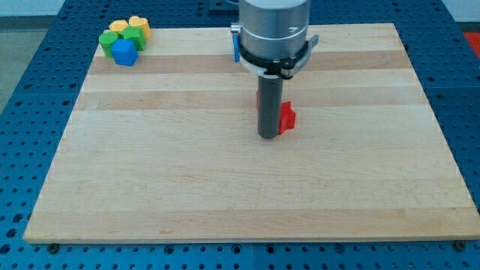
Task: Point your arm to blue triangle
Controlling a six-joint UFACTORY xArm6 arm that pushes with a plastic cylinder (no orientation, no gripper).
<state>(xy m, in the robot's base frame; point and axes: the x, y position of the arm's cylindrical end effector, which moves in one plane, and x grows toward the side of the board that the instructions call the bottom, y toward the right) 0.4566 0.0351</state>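
Note:
My tip [268,136] rests on the wooden board [187,172] near the middle, a little toward the view's top. A red block [286,117] sits right against the rod on its right side. A second red piece [257,98] shows just behind the rod. A sliver of a blue block [235,46] shows at the left edge of the arm's silver body near the view's top; its shape is mostly hidden by the arm. My tip is well below that blue block.
A cluster sits at the board's top left corner: a blue cube [124,52], two green blocks [109,40] [133,35], and two yellow blocks [118,26] [139,23]. The board lies on a blue perforated table [30,112].

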